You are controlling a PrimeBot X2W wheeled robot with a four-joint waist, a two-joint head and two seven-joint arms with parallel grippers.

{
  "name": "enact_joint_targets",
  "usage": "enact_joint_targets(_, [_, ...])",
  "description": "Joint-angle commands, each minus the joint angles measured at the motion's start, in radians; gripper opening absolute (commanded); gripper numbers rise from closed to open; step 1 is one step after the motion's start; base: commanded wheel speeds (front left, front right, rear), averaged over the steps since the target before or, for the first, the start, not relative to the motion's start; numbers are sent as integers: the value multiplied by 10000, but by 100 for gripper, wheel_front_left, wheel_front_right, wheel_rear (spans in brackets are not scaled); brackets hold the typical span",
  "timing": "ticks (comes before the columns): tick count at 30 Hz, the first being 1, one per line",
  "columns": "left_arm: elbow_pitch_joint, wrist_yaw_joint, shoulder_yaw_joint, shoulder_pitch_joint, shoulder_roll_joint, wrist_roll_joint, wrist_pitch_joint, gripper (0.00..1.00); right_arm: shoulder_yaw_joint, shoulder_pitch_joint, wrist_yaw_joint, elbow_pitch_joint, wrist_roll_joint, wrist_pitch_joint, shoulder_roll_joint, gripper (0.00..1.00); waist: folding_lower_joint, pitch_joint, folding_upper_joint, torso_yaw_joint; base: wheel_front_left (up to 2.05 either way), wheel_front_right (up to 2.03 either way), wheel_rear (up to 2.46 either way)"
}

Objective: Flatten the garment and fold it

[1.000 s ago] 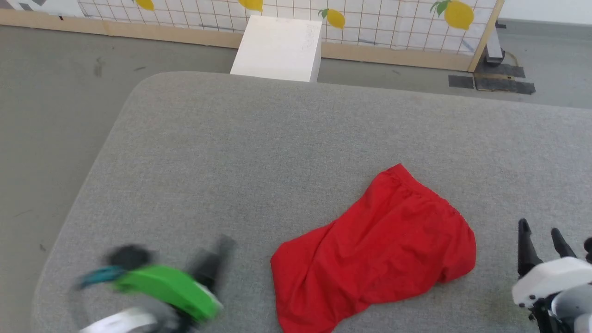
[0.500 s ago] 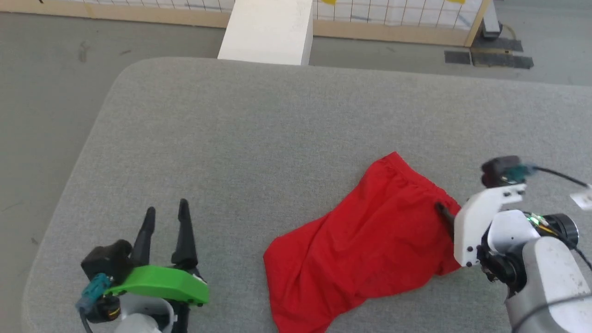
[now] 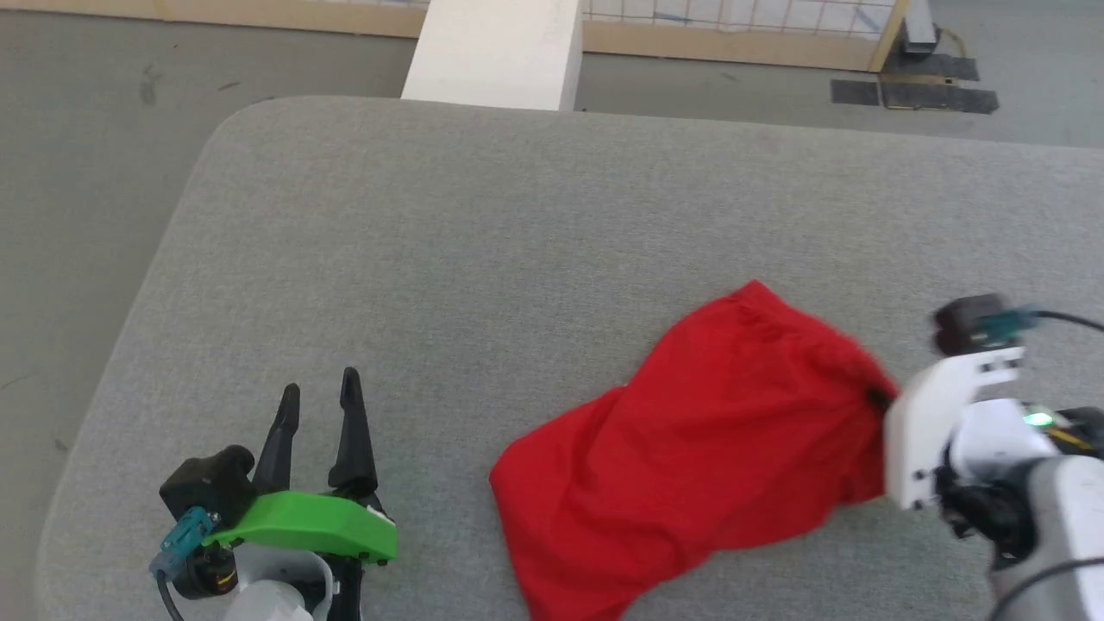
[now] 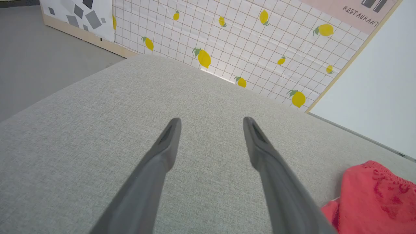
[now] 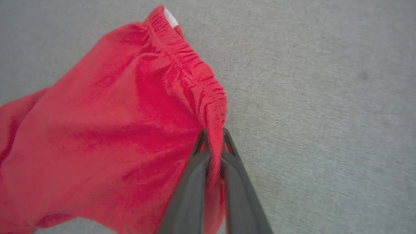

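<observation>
**Position.** The red shorts [image 3: 690, 448] lie crumpled on the grey fabric-covered desk [image 3: 431, 241], toward its near right side. The elastic waistband [image 5: 191, 61] is at the far right end, and the leg end trails toward the near edge. A small white tag [image 5: 169, 17] shows at one end of the waistband.

**Grippers.** The right gripper [image 5: 213, 134] is closed on the shorts. Its two fingers pinch a fold of gathered waistband between them, and the cloth bunches beside the pinch. The left gripper [image 3: 319, 390] is spread wide and holds nothing. It sits over bare desk, well apart from the left edge of the shorts.

**Handling.** The fabric appears thin, light and limp.
- Expect it to drape, drag on the textured desk cover and keep no shape of its own.
- A single pinch will likely draw it into a rope rather than spread it.
- The waistband is the thickest and firmest edge, so it should give the most secure hold.
- For flattening, a second hold is advisable at the opposite waistband end or at a leg hem, to tension the cloth between two points.
- Risk: a pinch may catch only one layer.
</observation>
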Motion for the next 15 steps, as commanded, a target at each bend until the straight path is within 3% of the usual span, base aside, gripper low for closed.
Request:
enact_joint_targets(1, [25, -89, 58, -89, -62, 45, -74, 100, -292, 193, -15, -238, 28, -237, -12, 0, 0, -64, 111, -112, 0, 0, 0])
enact_joint_targets(7, [90, -261, 135, -132, -121, 171, -75, 100, -1848, 1387, -15, -1314, -274, -766, 322, 0, 0, -228, 111, -421, 0, 0, 0])
enact_joint_targets(15, [427, -376, -48, -182, -182, 120, -18, 100, -3522, 3678, -15, -1622, -325, -248, 1142, 0, 0, -286, 111, -767, 0, 0, 0])
